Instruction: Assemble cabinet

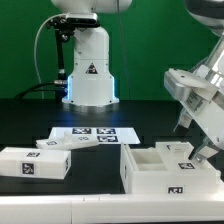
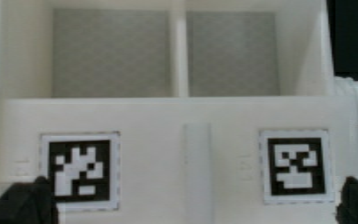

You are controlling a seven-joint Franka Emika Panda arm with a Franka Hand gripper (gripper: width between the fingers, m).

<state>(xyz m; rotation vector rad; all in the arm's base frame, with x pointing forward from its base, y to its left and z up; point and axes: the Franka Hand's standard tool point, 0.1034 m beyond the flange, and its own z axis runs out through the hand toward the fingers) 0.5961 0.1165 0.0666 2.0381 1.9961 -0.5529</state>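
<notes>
The cabinet body is an open white box with an inner divider, standing at the exterior view's right front. My gripper hangs over its right end. In the wrist view the body fills the frame, showing two compartments and a top panel with two marker tags. My gripper is open, with a dark fingertip at each lower corner, either side of that panel and not pressing on it. A white block and a thin white slab lie at the exterior view's left.
The marker board lies flat behind the parts, in front of the robot base. A round white knob sticks out of the body's side. A white rail on the table runs just below the parts.
</notes>
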